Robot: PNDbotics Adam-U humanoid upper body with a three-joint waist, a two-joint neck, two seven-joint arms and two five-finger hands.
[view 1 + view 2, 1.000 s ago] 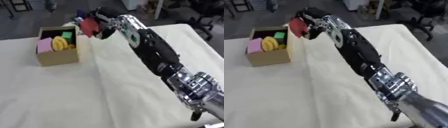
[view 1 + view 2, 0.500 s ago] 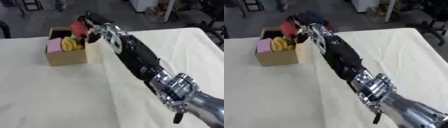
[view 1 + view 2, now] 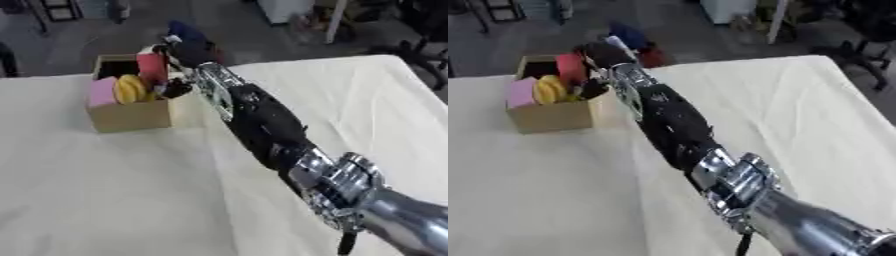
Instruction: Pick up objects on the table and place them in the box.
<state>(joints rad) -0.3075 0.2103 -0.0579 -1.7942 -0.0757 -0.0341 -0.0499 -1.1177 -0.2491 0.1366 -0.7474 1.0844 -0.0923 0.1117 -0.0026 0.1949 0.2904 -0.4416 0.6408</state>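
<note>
A cardboard box [image 3: 131,116] stands on the cream table at the far left. It holds a pink block [image 3: 101,92] and a yellow ridged thing [image 3: 132,88]. My right arm stretches from the lower right across the table to the box. My right hand [image 3: 179,52] is over the box's right side, fingers curled on a red block [image 3: 152,68] that stands upright inside the opening. My left hand shows in neither view.
The cream cloth table [image 3: 105,200] spreads wide to the left and front of the box. Beyond the far edge lies dark floor with chair legs and a blue and red thing [image 3: 636,42].
The camera has shifted. My right hand has carried the red block from above the box's rim down into the box opening.
</note>
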